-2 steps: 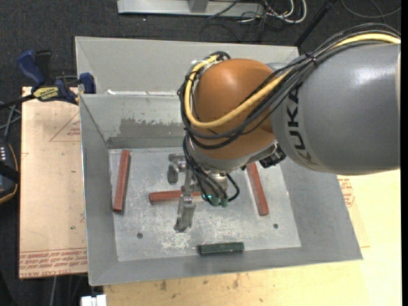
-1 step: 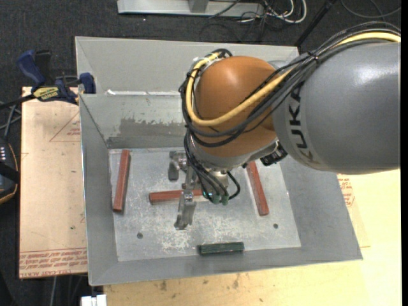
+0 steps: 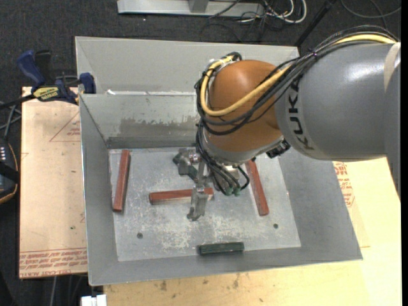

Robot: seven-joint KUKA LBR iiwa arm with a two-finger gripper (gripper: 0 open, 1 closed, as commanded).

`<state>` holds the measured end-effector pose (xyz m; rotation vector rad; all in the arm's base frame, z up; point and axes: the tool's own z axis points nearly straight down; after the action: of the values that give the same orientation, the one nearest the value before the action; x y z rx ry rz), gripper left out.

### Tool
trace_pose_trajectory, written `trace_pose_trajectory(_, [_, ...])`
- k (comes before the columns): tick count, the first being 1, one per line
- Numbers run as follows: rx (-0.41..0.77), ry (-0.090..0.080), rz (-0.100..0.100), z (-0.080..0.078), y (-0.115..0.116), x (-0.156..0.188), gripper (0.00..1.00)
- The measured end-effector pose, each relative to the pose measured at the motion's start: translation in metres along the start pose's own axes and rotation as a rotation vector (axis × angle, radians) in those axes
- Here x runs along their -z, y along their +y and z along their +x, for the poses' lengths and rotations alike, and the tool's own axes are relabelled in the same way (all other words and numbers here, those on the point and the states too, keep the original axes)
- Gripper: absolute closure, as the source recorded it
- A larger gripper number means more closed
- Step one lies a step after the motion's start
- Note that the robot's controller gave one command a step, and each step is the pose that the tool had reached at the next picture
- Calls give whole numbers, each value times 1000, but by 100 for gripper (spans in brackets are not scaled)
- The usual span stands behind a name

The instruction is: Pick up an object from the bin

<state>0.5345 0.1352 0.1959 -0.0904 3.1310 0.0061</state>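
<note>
Near the middle of the bin [image 3: 95,171] floor: one reddish-brown stick [image 3: 169,197], lying crosswise, with the end effector [image 3: 197,208] poised at its right end, probably because that end lies clear of the walls and open from above; whether the end effector is spread or pressed together cannot be told. Also in the bin: a left stick [image 3: 120,180] and a right stick [image 3: 259,187] of the same colour, and a dark block [image 3: 221,248] by the front wall, all well apart, so nothing crowds the approach.
</note>
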Motion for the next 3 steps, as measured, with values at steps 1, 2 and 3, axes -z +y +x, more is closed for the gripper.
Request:
trace_pose_trajectory(1, [132, 5, 3, 4, -25, -70, 0])
trace_pose_trajectory(2, [176, 8, 2, -29, -17, -106, 0])
trace_pose_trajectory(3, [160, 8, 1, -51, -37, -125, 100])
